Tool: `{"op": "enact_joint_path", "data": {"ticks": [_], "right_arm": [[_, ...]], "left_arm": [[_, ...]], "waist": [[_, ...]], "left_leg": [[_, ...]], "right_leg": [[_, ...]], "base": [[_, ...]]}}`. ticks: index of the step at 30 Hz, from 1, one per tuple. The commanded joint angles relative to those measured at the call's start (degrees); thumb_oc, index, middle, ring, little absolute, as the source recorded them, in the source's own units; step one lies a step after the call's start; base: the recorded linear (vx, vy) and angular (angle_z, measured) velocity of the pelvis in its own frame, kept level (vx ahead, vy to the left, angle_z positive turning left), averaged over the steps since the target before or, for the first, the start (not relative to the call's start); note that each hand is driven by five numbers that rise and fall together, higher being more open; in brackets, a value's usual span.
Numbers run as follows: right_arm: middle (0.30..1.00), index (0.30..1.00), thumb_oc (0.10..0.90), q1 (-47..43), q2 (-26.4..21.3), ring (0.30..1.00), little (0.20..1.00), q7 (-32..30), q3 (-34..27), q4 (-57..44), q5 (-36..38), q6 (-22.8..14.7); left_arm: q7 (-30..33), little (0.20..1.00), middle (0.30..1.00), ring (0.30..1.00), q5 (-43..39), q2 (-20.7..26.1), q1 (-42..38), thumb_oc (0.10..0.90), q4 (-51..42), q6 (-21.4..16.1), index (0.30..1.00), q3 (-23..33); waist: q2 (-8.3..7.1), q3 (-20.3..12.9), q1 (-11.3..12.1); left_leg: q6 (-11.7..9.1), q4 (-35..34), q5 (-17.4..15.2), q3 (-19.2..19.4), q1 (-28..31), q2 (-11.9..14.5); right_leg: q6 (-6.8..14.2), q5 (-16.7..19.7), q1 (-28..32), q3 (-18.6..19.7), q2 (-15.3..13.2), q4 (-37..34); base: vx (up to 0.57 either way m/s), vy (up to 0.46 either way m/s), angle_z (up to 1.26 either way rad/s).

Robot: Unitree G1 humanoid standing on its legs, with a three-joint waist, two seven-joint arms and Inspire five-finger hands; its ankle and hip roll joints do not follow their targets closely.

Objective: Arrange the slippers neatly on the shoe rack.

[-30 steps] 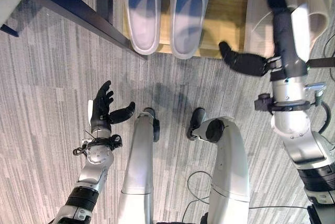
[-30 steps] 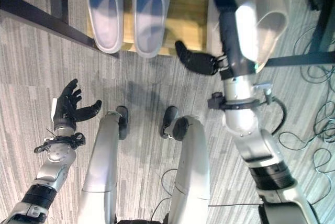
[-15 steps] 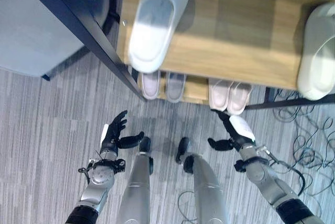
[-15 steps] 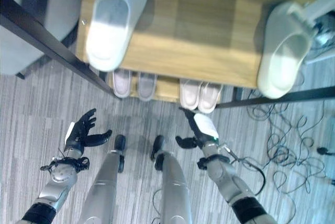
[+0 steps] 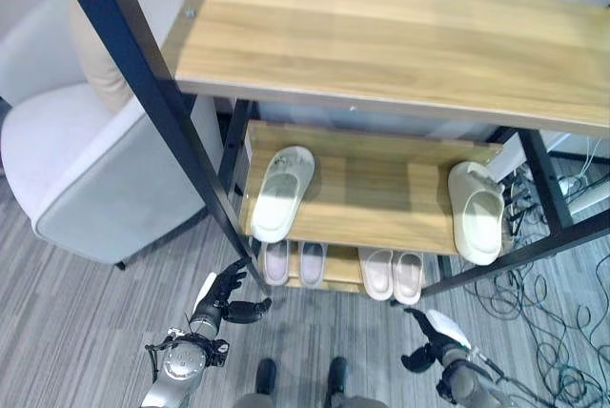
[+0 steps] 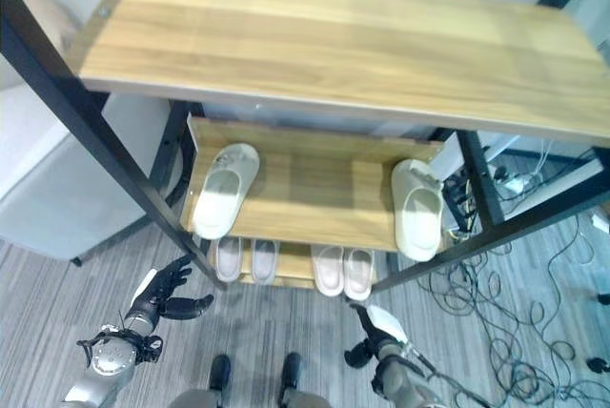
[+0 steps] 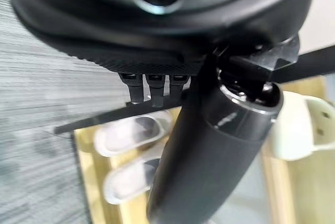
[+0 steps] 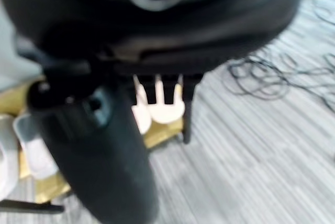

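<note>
A wooden shoe rack (image 5: pixel 381 36) with a black metal frame is seen from above, 3 shelves in view. On the middle shelf (image 5: pixel 381 193) 2 cream slippers are set well apart: a left slipper (image 5: pixel 280 193) tilted at the left end and a right slipper (image 5: pixel 477 210) at the right edge, its heel over the shelf's front. On the bottom shelf 2 pairs are lined up side by side — a pale grey pair (image 5: pixel 293 261) and a pinkish-white pair (image 5: pixel 393 274).

No writing or label can be read on any slipper or on the rack.

The left hand (image 5: pixel 223 301) is held over the grey carpet (image 5: pixel 76 322) in front of the rack, fingers spread, nothing in it. The right hand (image 5: pixel 431 339) is held low at the right, fingers relaxed and empty, its forearm partly cut off by the frame's lower edge. A grey armchair (image 5: pixel 86 151) stands left of the rack; cables (image 5: pixel 534 303) are strewn on the floor at the right.

Compared with 0.5 s ago, the whole scene is shown from farther back — the camera has moved; the top shelf is now taken in, and both hands remain empty below the rack.
</note>
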Motion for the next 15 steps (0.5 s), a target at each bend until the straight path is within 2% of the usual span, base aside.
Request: {"op": "enact_joint_path", "data": {"ticks": [1, 9, 15], "right_arm": [[0.9, 0.9, 0.8, -0.2, -0.9, 0.9, 0.9, -0.5, -0.7, 2.6, 0.0, -0.2], [0.9, 0.9, 0.8, 1.1, 1.5, 0.9, 0.9, -0.2, -1.2, 5.9, 1.1, 0.8], [0.9, 0.9, 0.8, 1.5, 3.0, 0.9, 0.9, 0.3, -0.9, 7.4, 1.5, 1.5]], "left_arm": [[-3.3, 0.9, 0.9, 0.9, 0.0, 1.5, -1.3, 0.8, -8.5, -4.1, 0.9, -2.7], [-5.9, 0.9, 0.9, 0.9, -1.6, 1.7, -1.0, 0.8, -14.8, -3.3, 0.9, -3.8], [-8.3, 0.9, 0.9, 0.9, -5.4, 2.5, -1.2, 0.8, -20.5, -2.9, 0.9, -3.8]], "waist": [[-0.58, -4.6, 0.6], [-1.2, -5.6, 1.3], [-2.27, -5.7, 2.3]], "left_leg": [[-2.3, -1.0, -1.4, -0.1, -1.3, 1.0], [-2.5, -1.0, -2.1, -0.3, 0.2, 0.9], [-2.1, -1.0, -2.6, -0.6, 0.9, 0.7]], "right_leg": [[4.7, -6.2, 1.5, -0.1, -1.3, 0.8], [5.4, -6.1, 3.4, -0.3, -1.6, 0.4], [5.5, -6.0, 4.2, -0.2, -1.8, 0.4]], "base": [[0.09, 0.041, 0.03], [0.01, 0.038, 0.05], [-0.01, 0.038, 0.01]]}}
